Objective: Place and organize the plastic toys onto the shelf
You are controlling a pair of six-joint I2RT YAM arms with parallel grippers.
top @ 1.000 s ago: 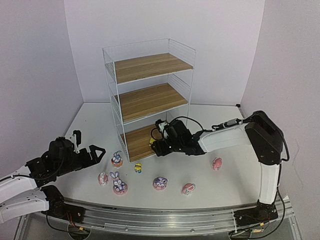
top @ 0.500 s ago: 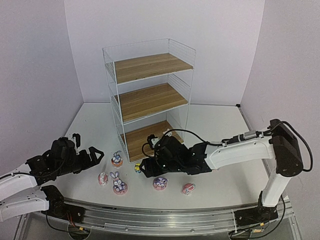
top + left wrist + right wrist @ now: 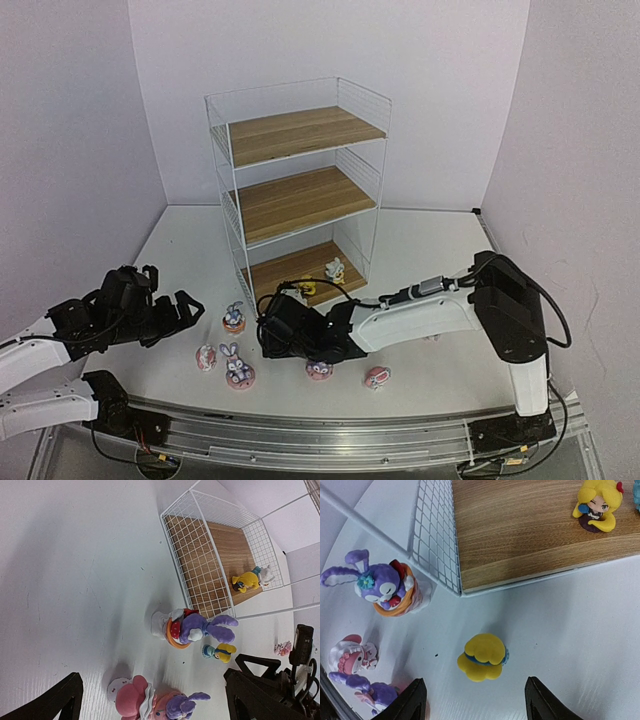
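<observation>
In front of the tall white wire shelf (image 3: 300, 135) with three brown wooden boards, the right arm (image 3: 420, 300) hangs low over the white worktop (image 3: 430, 235). Its jaws are spread wide just short of a tiny yellow plastic figurine (image 3: 482, 656) lying off the shelf's front corner, untouched. A yellow-haired figurine (image 3: 596, 507) stands on the shelf's bottom board. Left of the shelf, the left arm (image 3: 80, 330) hovers, jaws spread wide, holding nothing.

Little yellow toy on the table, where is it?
The little yellow toy lies on the table in the right wrist view, by the shelf corner, near the purple bunny, before the open right gripper.
</observation>
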